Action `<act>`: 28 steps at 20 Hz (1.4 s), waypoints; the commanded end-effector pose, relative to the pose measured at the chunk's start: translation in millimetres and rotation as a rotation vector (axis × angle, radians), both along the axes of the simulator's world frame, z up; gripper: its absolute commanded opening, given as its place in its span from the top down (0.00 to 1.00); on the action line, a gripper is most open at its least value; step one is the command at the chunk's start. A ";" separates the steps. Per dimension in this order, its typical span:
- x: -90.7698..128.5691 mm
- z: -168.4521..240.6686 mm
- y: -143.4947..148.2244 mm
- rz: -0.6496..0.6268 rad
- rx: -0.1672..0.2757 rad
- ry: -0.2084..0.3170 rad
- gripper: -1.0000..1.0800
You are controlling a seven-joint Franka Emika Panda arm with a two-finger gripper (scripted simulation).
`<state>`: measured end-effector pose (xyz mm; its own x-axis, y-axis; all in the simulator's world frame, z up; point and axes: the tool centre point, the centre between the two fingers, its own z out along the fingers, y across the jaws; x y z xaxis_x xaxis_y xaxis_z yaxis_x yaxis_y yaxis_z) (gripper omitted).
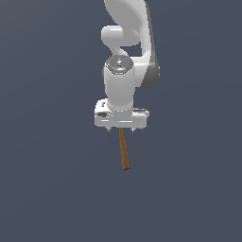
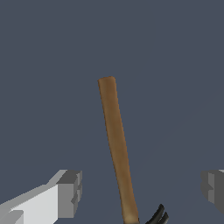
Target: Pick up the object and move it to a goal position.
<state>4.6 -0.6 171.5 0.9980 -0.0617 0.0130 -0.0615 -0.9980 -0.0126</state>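
Observation:
The object, a hammer with a slim brown handle (image 1: 124, 151), lies on the flat grey ground (image 1: 47, 189) and reaches out from under the white gripper (image 1: 121, 129) toward the near side of the exterior view. In the wrist view the handle (image 2: 114, 140) runs lengthwise between the two grey fingertips (image 2: 69, 192), which stand far apart on either side and do not touch it. The gripper (image 2: 141, 192) is open, with the handle nearer one fingertip than the other. The handle's far end is hidden under the hand in the exterior view.
Plain dark grey ground surrounds the hammer on all sides in both views. A small black shape (image 2: 159, 215) shows at the edge of the wrist view beside the handle's end; it is part of the hammer's head.

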 end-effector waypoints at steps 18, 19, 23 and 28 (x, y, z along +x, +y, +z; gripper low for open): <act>4.4 1.3 -19.9 0.024 -0.023 -0.024 0.04; 3.0 -2.5 -19.8 0.024 -0.023 -0.023 0.04; -5.8 -24.4 -18.5 0.026 -0.021 -0.016 0.04; -24.5 -62.8 -16.2 0.028 -0.016 -0.002 0.04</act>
<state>-13.6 -17.5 120.6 0.9992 -0.0338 0.0204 -0.0339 -0.9994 0.0049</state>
